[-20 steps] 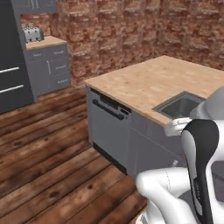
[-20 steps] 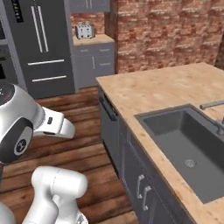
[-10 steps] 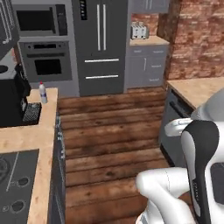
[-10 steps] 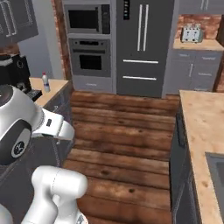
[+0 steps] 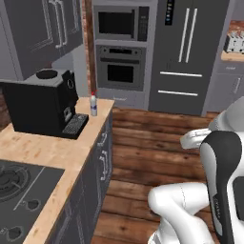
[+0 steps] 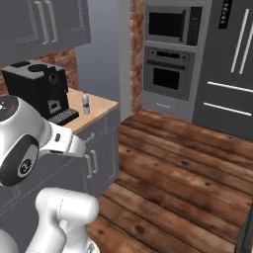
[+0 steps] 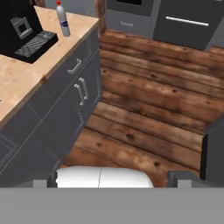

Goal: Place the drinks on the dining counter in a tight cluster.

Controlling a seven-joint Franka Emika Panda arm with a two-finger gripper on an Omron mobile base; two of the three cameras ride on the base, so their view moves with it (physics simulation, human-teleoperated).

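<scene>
A dark plank floor [image 5: 157, 143] is laid between grey cabinets [image 7: 65, 105]. A wall oven [image 5: 120, 71] and a steel refrigerator [image 5: 190, 52] are set at the far side. Brick [image 6: 136, 44], seemingly, is seen beside the oven.

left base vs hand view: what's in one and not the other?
Left base alone: the stove at lower left, the microwave over the oven, the fridge and a toaster at far right. Hand view alone: the open gripper, holding nothing. Both: the small red-capped bottle standing beside the coffee machine on the wooden counter.
</scene>
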